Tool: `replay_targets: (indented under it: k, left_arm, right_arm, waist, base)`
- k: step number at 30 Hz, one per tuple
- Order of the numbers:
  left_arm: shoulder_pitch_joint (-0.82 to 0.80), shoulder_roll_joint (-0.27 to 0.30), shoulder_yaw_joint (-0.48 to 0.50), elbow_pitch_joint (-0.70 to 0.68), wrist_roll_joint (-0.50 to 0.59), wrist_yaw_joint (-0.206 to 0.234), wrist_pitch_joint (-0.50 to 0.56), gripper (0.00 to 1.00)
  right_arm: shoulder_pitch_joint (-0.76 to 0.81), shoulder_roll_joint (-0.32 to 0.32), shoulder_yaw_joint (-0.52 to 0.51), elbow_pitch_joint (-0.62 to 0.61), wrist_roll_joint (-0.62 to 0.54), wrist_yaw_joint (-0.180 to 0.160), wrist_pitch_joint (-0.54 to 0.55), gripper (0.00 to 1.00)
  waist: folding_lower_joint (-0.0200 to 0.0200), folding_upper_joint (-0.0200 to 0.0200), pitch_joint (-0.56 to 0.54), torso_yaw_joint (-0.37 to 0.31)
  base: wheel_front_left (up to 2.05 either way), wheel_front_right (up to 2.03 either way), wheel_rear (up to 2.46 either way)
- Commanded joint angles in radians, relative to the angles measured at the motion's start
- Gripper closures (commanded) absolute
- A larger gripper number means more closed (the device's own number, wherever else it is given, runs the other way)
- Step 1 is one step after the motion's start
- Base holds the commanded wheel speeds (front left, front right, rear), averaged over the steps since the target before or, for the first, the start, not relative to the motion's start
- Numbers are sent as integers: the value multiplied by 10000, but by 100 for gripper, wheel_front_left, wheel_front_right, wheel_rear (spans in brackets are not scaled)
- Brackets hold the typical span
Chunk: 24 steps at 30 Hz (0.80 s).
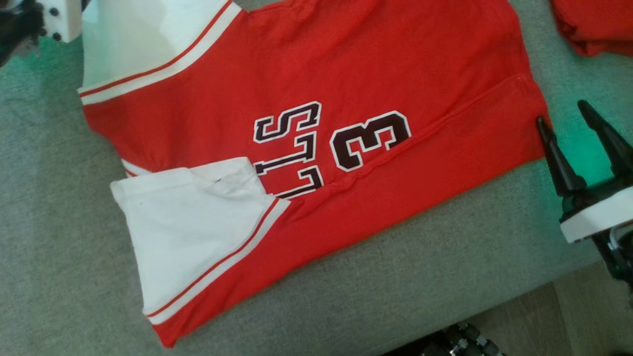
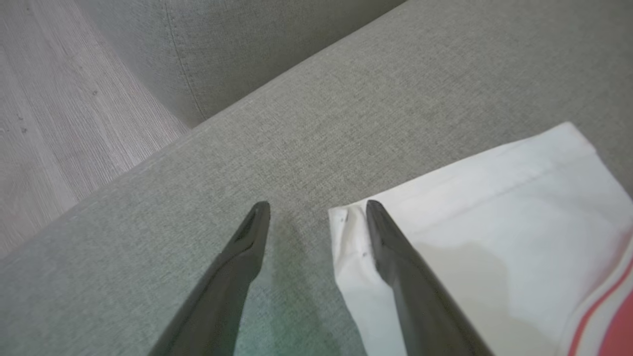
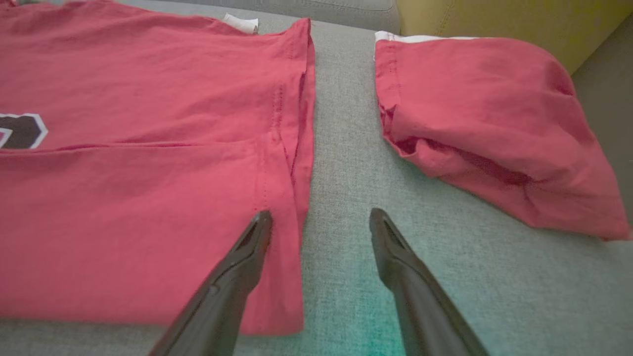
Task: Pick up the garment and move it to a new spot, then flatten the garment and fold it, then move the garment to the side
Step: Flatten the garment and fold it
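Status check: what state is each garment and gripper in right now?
Red jersey: spread on the sofa, near long edge folded over.
Second red garment: bunched, lying apart from the jersey.
Left gripper: open, empty, at the white sleeve's corner.
Right gripper: open, empty, at the jersey's hem.

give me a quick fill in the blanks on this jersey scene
1. The jersey is red with ___ sleeves.
2. The big digit printed on it is ___.
3. The left hand and the right hand are both ___.
4. Beside the jersey lies a second garment, coloured ___.

Missing words: white; 3; open; red
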Motion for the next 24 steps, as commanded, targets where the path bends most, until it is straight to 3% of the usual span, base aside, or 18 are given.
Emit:
replay_targets:
  k: [1,2,3,4,5,6,7,8,11,18,24]
  left_arm:
    - [-476,509,468,-235,-40,25,69,0]
    - [-463,523,480,-244,-74,32,89,0]
    - [-452,528,493,-259,-113,35,109,14]
    - [-451,527,507,-280,-143,51,124,73]
    - [-452,516,523,-310,-188,62,153,100]
    - [-445,496,543,-342,-263,66,209,100]
    - [-425,467,579,-376,-377,79,289,94]
    - [-380,425,618,-399,-556,101,462,100]
    - [-362,430,666,-714,-846,70,767,100]
    - [-467,570,698,-1329,-728,-60,231,100]
    - [-509,560,533,-1754,-865,-180,67,100]
  right_arm:
    - [21,-248,77,-74,14,-9,-156,0]
    - [-15,-237,93,-21,19,-9,-179,0]
    - [-42,-234,98,40,13,-9,-199,0]
    - [-62,-235,104,104,-3,-9,-213,0]
    - [-75,-241,110,165,-9,-9,-227,0]
    - [-88,-250,115,221,-6,-9,-242,0]
    - [-101,-263,118,274,0,-9,-256,0]
    - [-115,-279,121,324,10,-9,-269,0]
    - [-250,-377,85,393,-62,-9,-322,0]
    - [-1207,-399,242,46,153,-9,-287,0]
    - [-2939,-328,1092,348,1285,-9,1039,0]
  waist:
    - [0,0,8,-64]
    - [0,0,10,-81]
    - [0,0,9,-92]
    - [0,0,8,-99]
    - [0,0,5,-100]
    - [0,0,-3,-95]
    - [0,0,-16,-87]
    - [0,0,-34,-75]
    - [0,0,-75,-24]
    - [0,0,-222,73]
    - [0,0,-382,362]
  base:
    - [0,0,0]
    - [0,0,0]
    - [0,0,0]
    - [0,0,0]
    - [0,0,0]
    - [0,0,0]
    - [0,0,0]
    - [0,0,0]
    - [0,0,0]
    - [0,0,0]
    - [0,0,0]
